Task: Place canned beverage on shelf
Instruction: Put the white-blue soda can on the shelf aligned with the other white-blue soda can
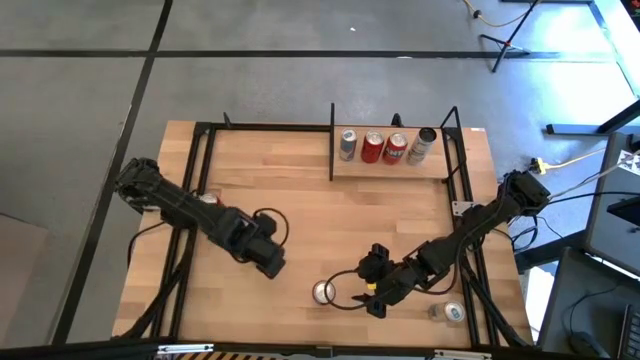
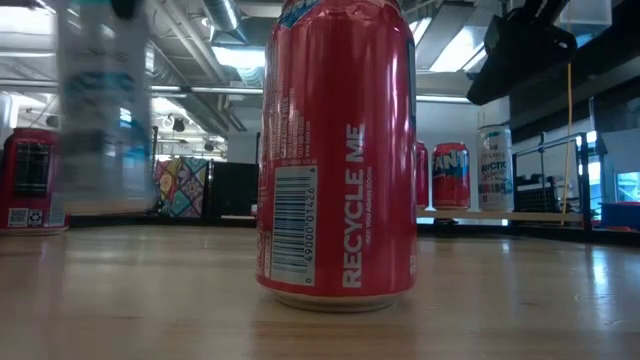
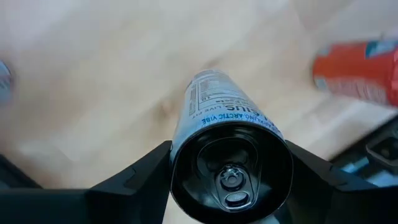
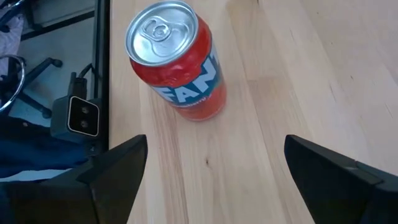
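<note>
The shelf (image 1: pixel 395 170) already carries four cans, well away from both our claws. Our left gripper (image 3: pixel 229 186) pinches a slim black-topped can (image 3: pixel 227 155) by its sides, ready for carrying. Our right gripper (image 4: pixel 211 168) hangs spread wide, the orange can (image 4: pixel 180 62) standing just ahead, apparently next.

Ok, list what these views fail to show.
- High view: left gripper covers the slim can it grips.
- Low view: big red can blocks the table behind it; slim can blurred, label unreadable.
- Left wrist view: orange-red can blurred, cut by the edge.
- High view: cans on the shelf, labels too small.
</note>
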Available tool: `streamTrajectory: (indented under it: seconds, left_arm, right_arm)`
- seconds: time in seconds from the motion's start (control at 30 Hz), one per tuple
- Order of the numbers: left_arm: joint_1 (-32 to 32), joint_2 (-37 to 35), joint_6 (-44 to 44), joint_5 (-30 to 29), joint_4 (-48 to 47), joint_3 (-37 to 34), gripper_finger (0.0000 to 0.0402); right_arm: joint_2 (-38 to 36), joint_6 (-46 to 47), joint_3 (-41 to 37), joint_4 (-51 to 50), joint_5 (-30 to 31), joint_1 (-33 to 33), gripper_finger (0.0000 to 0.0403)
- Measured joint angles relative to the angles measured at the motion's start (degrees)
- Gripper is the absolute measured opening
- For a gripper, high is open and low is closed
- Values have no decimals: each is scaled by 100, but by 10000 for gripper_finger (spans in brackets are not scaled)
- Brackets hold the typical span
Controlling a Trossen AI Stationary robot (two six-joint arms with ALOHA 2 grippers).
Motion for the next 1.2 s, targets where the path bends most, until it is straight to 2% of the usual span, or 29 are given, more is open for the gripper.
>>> streamTrajectory:
  seconds: [0.2,0.47,0.9,1.2]
  left_arm:
    - [379,313,657,-11,159,-2,243]
    - [502,602,1184,151,792,-2,246]
    - [481,582,1296,74,1003,36,312]
    - [271,195,1779,-60,825,674,319]
  right_arm:
    - [0,1,0,-18,36,0,364]
    - [0,-3,0,-49,-1,0,364]
    - [0,-22,0,-139,-69,0,364]
    - [-4,-19,0,-93,-349,0,364]
